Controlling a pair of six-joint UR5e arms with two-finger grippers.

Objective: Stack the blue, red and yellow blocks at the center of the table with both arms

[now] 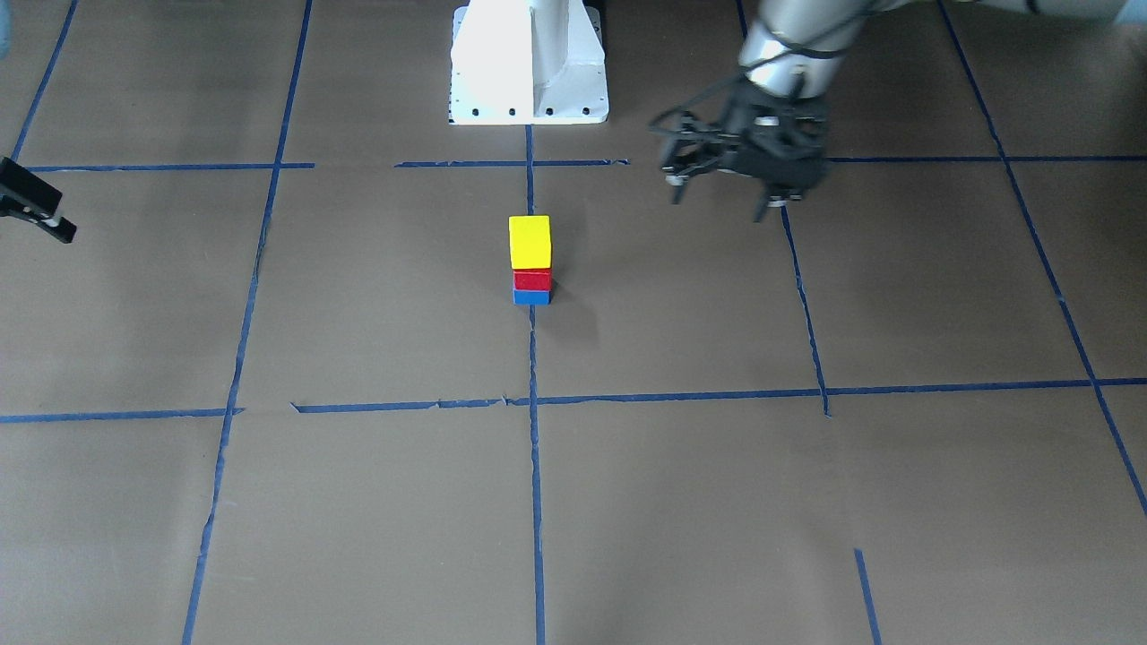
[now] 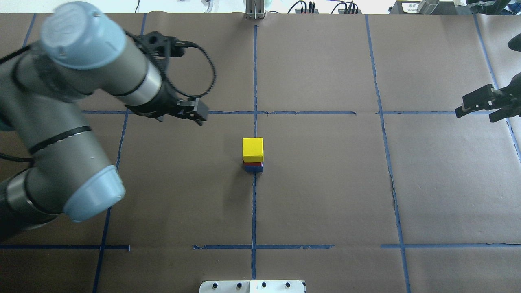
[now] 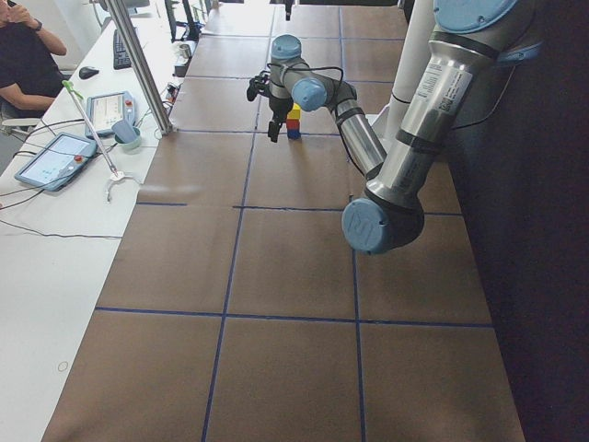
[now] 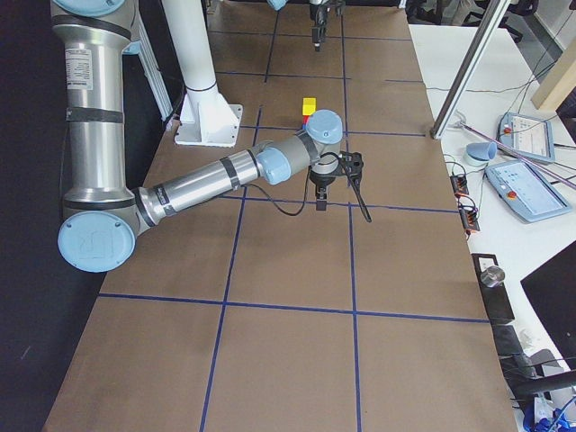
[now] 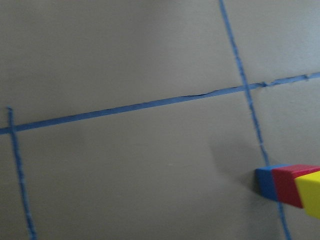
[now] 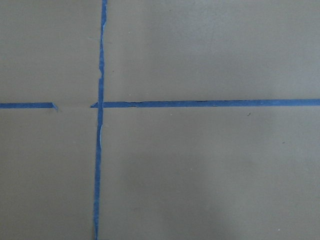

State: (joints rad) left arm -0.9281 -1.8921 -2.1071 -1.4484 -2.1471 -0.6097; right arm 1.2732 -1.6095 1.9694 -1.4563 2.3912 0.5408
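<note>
Left gripper (image 2: 200, 115) hangs above the table (image 2: 325, 195) on the left of the overhead view. Its fingers are spread, as the front view shows, and they hold nothing. It is well apart from the stack, off to the robot's left. Its wrist camera catches the stack at the lower right edge of its picture; brown paper and blue tape (image 2: 255, 81) lines fill the rest.

At the middle of the table stands the stack, three high and upright. The blue block (image 1: 530, 296) sits on the paper, right on the long tape line that runs out from the base (image 1: 529, 63). The red block (image 1: 531, 279) lies on the blue one, and the yellow block (image 1: 530, 242) is on top. Their sides line up closely. Neither gripper touches them.

Right gripper (image 2: 475, 116) is far out at the right edge of the overhead view, also well apart from the stack. Its two fingers are spread, with nothing held. Its wrist camera shows only paper and a crossing of two tape lines.
</note>
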